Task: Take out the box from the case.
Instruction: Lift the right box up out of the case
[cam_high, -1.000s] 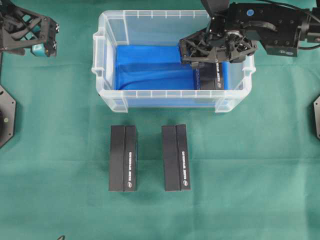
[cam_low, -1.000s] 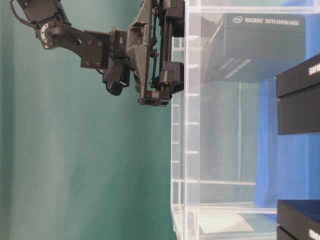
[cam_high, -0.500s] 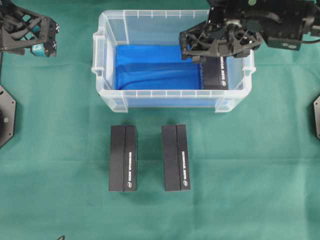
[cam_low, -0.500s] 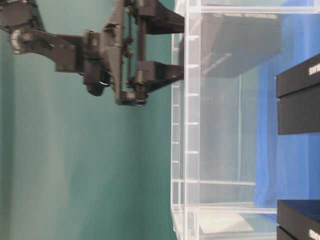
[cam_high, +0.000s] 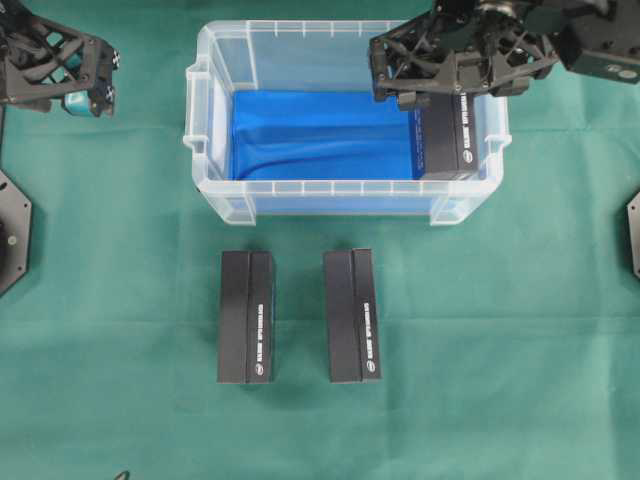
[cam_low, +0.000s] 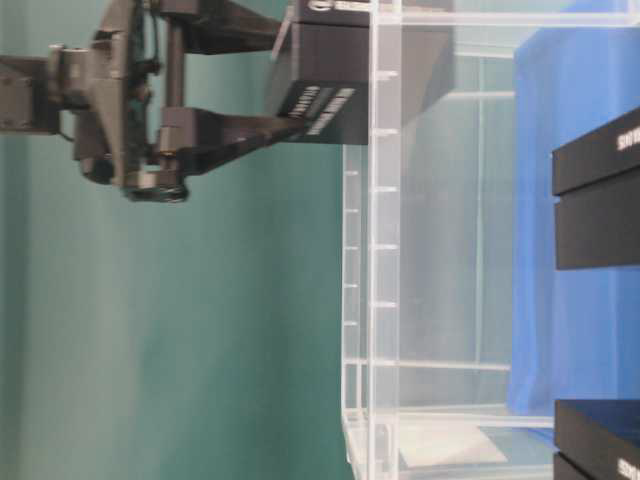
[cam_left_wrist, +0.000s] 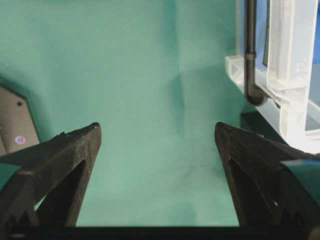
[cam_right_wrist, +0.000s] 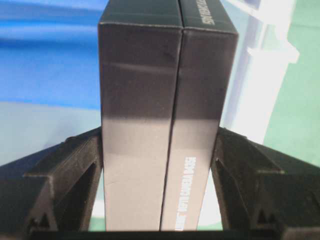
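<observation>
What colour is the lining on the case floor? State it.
Bright blue lining, seen best in the overhead view inside the clear case.

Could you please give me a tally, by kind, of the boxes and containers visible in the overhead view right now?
Black boxes on the cloth: 2
Black box held by the right gripper over the case: 1
Clear plastic case: 1
Total: 4

Two black boxes on green cloth
</observation>
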